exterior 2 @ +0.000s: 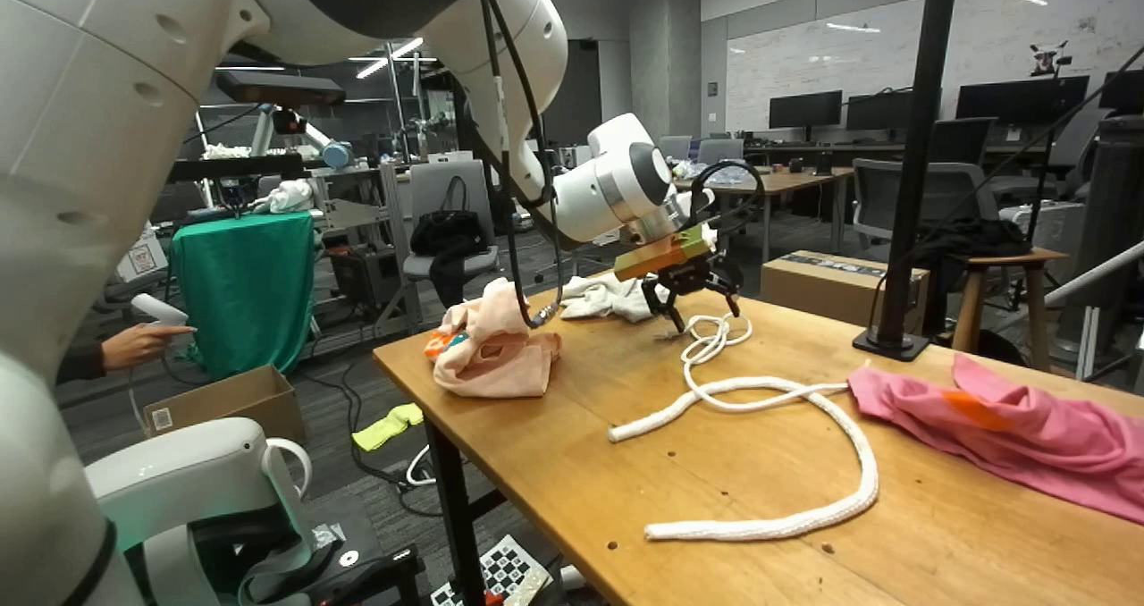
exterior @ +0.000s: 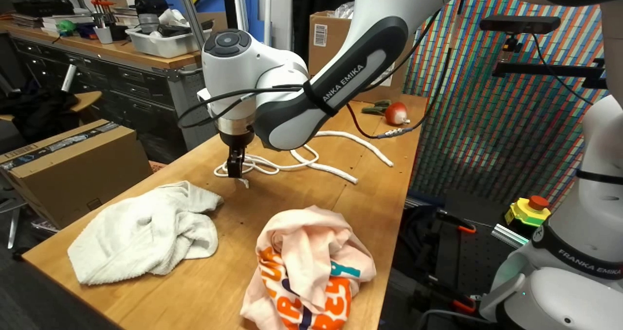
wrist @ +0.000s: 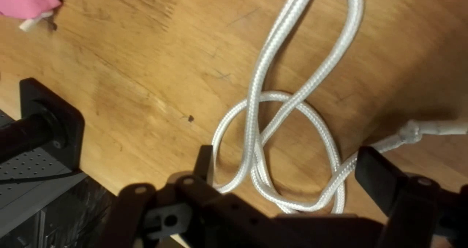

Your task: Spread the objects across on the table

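Wooden plank-topped table (exterior: 194, 291) running from near left to far right in an exterior view. Franka Emika arm (exterior: 340, 84) reaches over it from the right. Brown cardboard box (exterior: 87, 184) off the table's left side. On the wood, same view: peach cloth with orange print (exterior: 311, 242), bunched up, near right; off-white cloth (exterior: 131, 237), crumpled, near left, apart from the peach one. Pink cloth (exterior 2: 1037, 436) seen in an exterior view, at right, lying along the far edge. White curved strip (exterior 2: 867, 476) near it, to the left, laid in a wide bend, both ends leftward. Thin white cord (wrist: 251, 123) looped on the tabletop, farther off than the strip; one run crosses the strip and reaches right to the pink cloth's edge. Gripper (exterior 2: 709, 321) pointing down over the loops, jaws spread wide, cord lying between them in the wrist view; whether the right-hand jaw touches the knotted tail, cannot tell. Small red ball (exterior: 395, 114), white at one side, far right on the table; dark green piece (exterior: 375, 108) just left of it.
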